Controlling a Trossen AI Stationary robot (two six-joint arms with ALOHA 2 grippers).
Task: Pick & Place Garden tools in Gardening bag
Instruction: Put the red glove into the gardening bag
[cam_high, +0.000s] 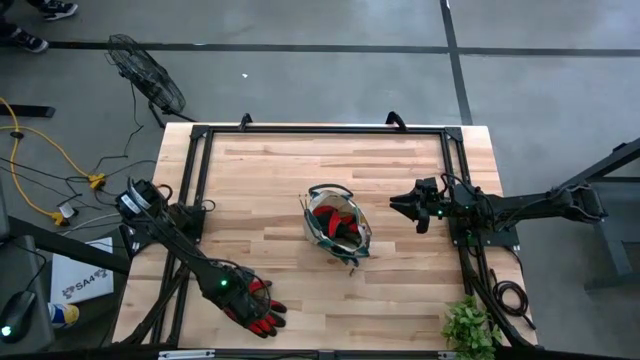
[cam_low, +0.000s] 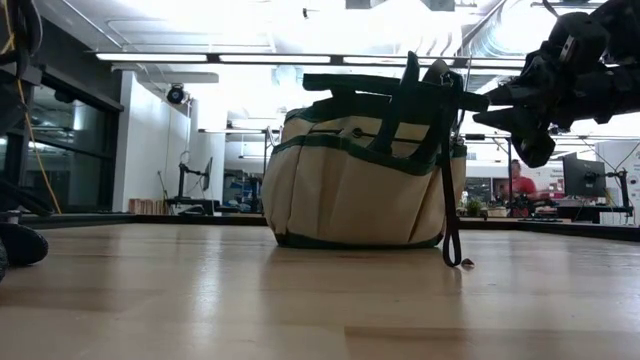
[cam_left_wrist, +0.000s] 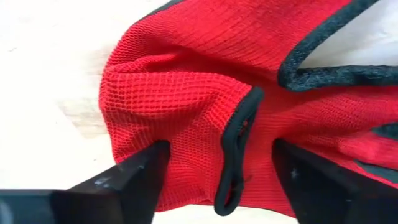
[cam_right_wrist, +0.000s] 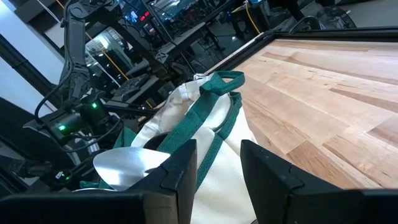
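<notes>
Leafy plant (cam_high: 469, 326) at table (cam_high: 270, 180) corner; fan (cam_high: 148, 75), possibly, on floor.

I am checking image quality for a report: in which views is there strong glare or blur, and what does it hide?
Low view: bright ceiling lights wash out the room above the gardening bag, and the near table is soft. Left wrist view: the red glove is sharp, while the table beside it is overexposed to near white. High view: evenly lit, no strong glare.

Ceiling strip lights (cam_low: 250, 58) blew out to white glare in the low view, leaving the gardening bag (cam_low: 360, 180) backlit; the near tabletop (cam_low: 300, 310) was blurred, with a soft sheen.
</notes>
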